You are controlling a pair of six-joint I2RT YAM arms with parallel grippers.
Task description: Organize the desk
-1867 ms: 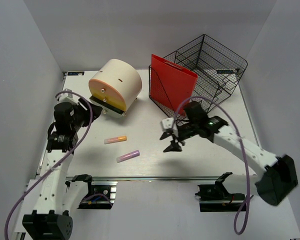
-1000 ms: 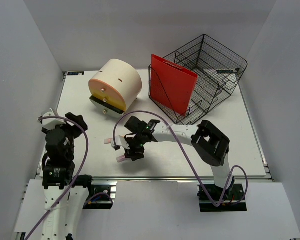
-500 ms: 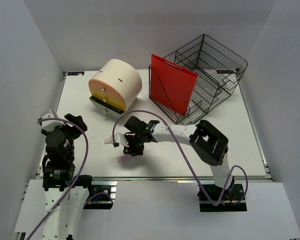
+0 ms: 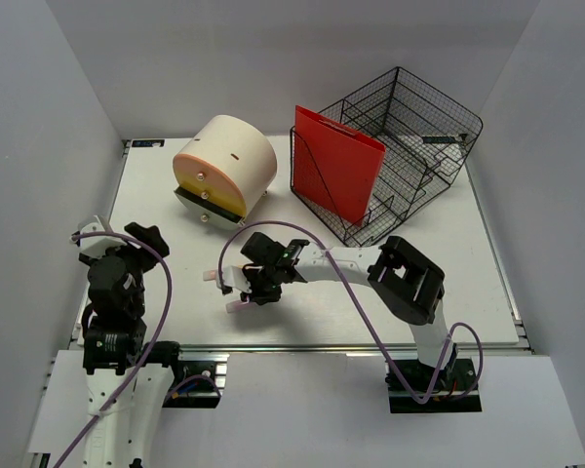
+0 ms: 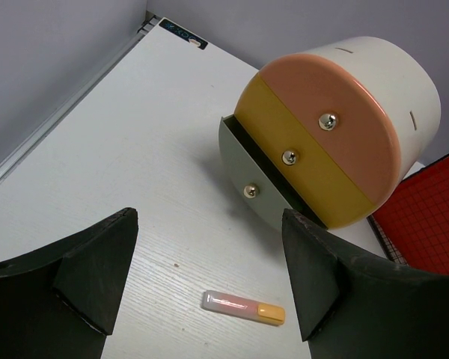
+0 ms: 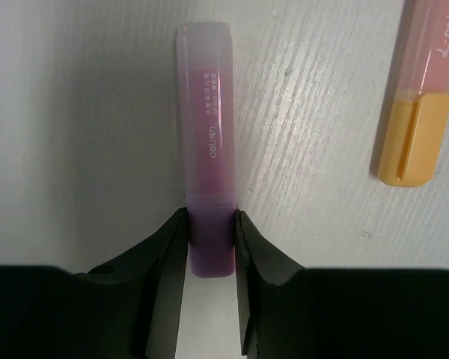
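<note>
On the white desk [image 4: 468,263] lie two highlighters. The purple highlighter [image 6: 206,149] lies flat, and my right gripper [image 6: 209,221] is shut on its capped end, both fingers pressed to its sides. From above, the right gripper [image 4: 256,290] covers the capped end of the purple highlighter [image 4: 236,306]. The pink highlighter with an orange cap [image 6: 419,97] lies just beside it, also seen ahead of the left wrist [image 5: 243,307]. My left gripper [image 5: 209,217] hangs open and empty above the desk's left side [image 4: 120,237].
A round desk drawer unit [image 4: 224,166] with its lowest grey drawer slightly open [image 5: 247,172] stands at the back left. A red file holder [image 4: 336,175] and a black mesh basket [image 4: 409,136] stand at the back right. A metal rail [image 4: 351,348] runs along the near edge.
The right gripper's jaws have narrowed from wide open onto the purple highlighter, shifting well left and down. The left arm has moved away from the drawer unit, open.
</note>
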